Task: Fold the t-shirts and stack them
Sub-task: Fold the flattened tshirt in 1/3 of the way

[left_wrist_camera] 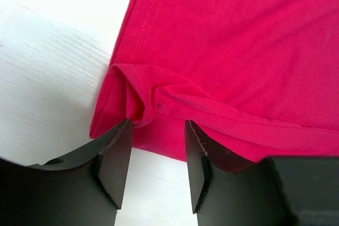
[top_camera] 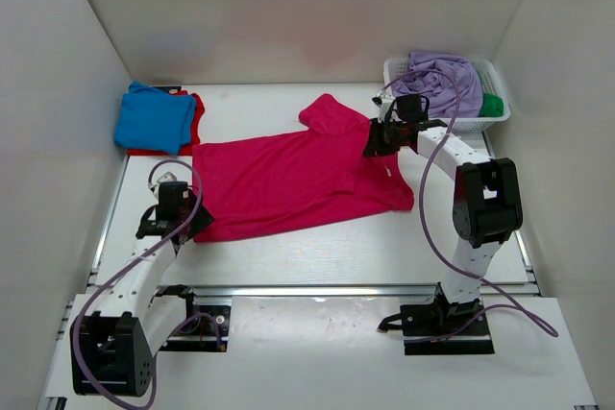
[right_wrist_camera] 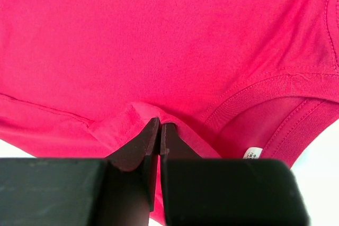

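The crimson-pink t-shirt [top_camera: 288, 180] lies spread across the middle of the table. My right gripper [top_camera: 377, 141] is shut on a fold of it near the collar, as the right wrist view [right_wrist_camera: 160, 125] shows. My left gripper [top_camera: 188, 223] is open at the shirt's near left hem corner [left_wrist_camera: 132, 93], with its jaws either side of the bunched edge. A folded bright blue t-shirt [top_camera: 154, 117] lies on a red one [top_camera: 195, 112] at the far left. The lavender t-shirt [top_camera: 444, 79] and the green one [top_camera: 492, 105] are in the basket.
A white latticed basket [top_camera: 452, 124] stands at the far right corner. White walls enclose the table on three sides. Purple cables loop from both arms.
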Robot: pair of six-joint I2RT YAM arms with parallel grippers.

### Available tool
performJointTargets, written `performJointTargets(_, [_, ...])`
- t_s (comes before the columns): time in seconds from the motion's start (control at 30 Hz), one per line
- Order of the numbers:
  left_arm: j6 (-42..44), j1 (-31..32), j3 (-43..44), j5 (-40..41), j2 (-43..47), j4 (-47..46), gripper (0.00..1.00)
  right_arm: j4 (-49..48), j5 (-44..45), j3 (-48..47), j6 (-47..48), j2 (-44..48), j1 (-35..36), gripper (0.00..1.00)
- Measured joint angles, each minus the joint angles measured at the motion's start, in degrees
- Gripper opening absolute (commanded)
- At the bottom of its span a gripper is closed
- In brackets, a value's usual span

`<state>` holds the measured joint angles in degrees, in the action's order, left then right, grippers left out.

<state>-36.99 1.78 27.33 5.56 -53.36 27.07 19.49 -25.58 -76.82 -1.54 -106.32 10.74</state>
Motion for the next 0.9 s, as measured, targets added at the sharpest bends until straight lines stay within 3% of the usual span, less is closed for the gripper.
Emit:
performJointTargets(0.17, [0.6,0.0,-0.1,0.0,-0.6,-0.2,0.55,-0.2,-0.2,0.0,-0.2,0.0,0.0,0.0])
performJointTargets(0.27, [0.8,0.0,-0.3,0.0,-1.9,-0.6,0.51,-0.3,-0.3,0.0,-0.2,0.0,0.0,0.0])
performJointTargets(0.3, [0.9,0.1,-0.3,0.0,-2.6,-0.7,0.46,-0.3,-0.3,0.0,-0.2,0.0,0.0,0.0])
performJointTargets(0.43, [0.9,0.1,-0.3,0.0,-5.1,-2.1,0.01,-0.3,-0.4,0.0,-0.4,0.0,0.0,0.0])
performJointTargets(0.77, [-1.4,-0.8,-0.3,4.4,-1.7,-6.1,0.0,-0.3,-0.6,0.0,-0.4,0.0,-0.4,0.0])
performJointTargets(0.9, [-2.6,-1.3,-0.3,5.5,-4.2,-8.5,0.0,0.2,-0.7,-1.0,-0.4,-0.3,-0.4,0.0])
